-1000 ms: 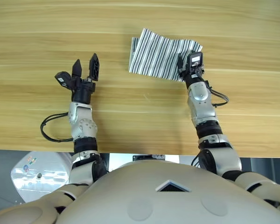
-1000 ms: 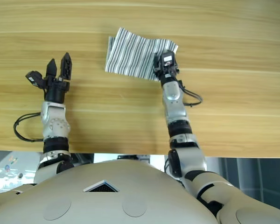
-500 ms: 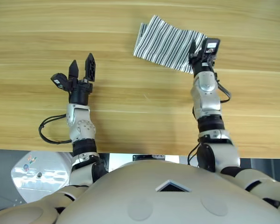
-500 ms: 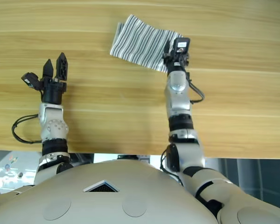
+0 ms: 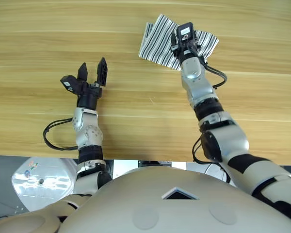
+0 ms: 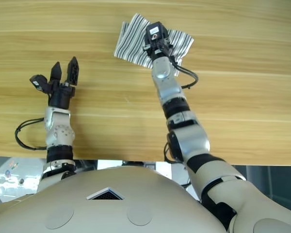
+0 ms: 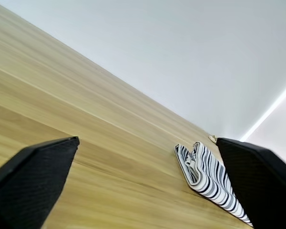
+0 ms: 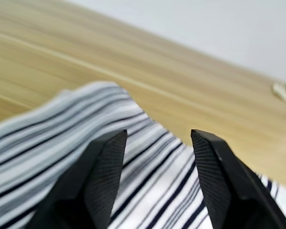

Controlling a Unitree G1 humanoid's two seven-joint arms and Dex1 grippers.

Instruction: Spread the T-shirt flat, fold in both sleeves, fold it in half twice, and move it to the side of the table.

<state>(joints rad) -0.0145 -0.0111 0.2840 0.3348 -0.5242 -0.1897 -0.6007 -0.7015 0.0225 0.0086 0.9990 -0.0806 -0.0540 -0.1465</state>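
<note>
The T-shirt (image 5: 157, 41) has black and white stripes. The table (image 5: 136, 107) is light brown wood with long thin lines. The left gripper (image 5: 93, 64) and the right gripper (image 8: 157, 134) are black

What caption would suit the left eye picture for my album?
Right gripper over a folded striped T-shirt on a wooden table; left gripper open.
</note>
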